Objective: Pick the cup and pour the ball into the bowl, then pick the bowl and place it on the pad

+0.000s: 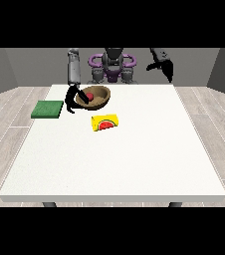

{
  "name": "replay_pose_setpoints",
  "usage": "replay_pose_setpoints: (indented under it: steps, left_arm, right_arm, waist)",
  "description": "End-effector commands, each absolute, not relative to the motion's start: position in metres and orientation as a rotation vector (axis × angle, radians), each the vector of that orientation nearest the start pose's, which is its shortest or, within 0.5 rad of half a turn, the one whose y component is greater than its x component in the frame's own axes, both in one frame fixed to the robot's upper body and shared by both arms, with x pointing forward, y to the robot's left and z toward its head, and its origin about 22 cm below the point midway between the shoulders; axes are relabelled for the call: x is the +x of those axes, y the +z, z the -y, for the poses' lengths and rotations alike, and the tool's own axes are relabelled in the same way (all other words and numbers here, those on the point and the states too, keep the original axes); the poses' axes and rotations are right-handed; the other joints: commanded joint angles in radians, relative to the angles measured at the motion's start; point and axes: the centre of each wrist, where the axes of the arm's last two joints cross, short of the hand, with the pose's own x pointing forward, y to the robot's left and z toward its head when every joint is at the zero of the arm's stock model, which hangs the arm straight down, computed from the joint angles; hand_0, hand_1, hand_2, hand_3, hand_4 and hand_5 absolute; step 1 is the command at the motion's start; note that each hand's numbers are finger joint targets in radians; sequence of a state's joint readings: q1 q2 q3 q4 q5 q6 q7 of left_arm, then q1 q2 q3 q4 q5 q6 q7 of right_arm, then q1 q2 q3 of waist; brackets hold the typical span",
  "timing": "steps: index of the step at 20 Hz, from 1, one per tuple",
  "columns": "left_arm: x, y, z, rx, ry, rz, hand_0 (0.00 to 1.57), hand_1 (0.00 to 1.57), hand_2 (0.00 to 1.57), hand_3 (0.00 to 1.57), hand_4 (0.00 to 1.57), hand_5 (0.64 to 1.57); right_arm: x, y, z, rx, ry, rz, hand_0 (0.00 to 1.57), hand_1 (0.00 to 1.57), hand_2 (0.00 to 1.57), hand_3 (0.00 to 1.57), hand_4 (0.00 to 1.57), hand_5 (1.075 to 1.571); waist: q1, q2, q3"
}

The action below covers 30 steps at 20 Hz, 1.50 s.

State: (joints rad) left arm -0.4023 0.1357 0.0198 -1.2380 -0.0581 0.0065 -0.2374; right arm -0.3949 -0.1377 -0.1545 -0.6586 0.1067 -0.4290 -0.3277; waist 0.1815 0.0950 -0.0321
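Hand at view's left curled round bowl rim, ball inside. Cup toppled at bowl's 6 o'clock. Pad at 9 o'clock. Hand at view's right raised; finger state indeterminable.

Tabletop: the half nearest the camera is bare, open passage. Things cluster toward 11 o'clock. Brown bowl tilted, red ball inside; robot hand at the view's left against its rim at 9 o'clock. Green pad at the tabletop's edge, just left of that hand. Yellow cup lying on its side at 5 o'clock of the bowl, narrow gap between. Robot hand at the view's right raised above the far edge.
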Motion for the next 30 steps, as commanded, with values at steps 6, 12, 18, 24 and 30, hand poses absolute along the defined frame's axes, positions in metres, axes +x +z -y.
replay_pose_setpoints:
  steps: [6,12,18,24,30]
  left_arm:
    - [0.308,-0.028,-0.291,0.196,-0.107,1.629,0.0,0.0,0.0,0.0,0.99,1.419]
    - [0.289,-0.038,-0.305,0.223,-0.089,1.525,0.0,0.0,0.0,0.0,1.0,1.407]
    - [0.293,-0.032,-0.29,0.216,-0.085,1.652,0.0,0.0,0.0,0.0,1.02,1.431]
    - [0.308,0.01,-0.327,0.148,-0.117,1.786,0.0,0.0,0.0,0.0,1.25,1.503]
    - [0.304,0.086,-0.433,0.235,-0.013,1.931,0.0,0.0,0.0,0.0,1.3,1.571]
  right_arm:
    - [0.338,-0.06,0.237,-0.559,0.113,1.047,1.57,1.57,1.57,0.97,0.82,1.564]
    - [0.341,-0.035,0.261,-0.529,0.101,0.982,1.57,1.57,1.57,0.74,0.81,1.567]
    - [0.341,0.001,0.333,-0.56,0.044,1.073,1.57,1.57,1.57,0.68,0.79,1.57]
    - [0.339,0.042,0.415,-0.649,-0.061,1.17,1.57,1.57,1.57,0.22,0.88,1.57]
    - [0.316,0.032,0.446,-0.668,-0.116,1.22,1.57,1.57,1.57,0.0,0.86,1.57]
  waist:
    - [-0.181,-0.204,0.03]
    - [-0.215,-0.302,0.0318]
    - [-0.193,-0.164,0.032]
    - [-0.105,-0.038,0.0326]
    - [-0.073,0.041,0.0326]
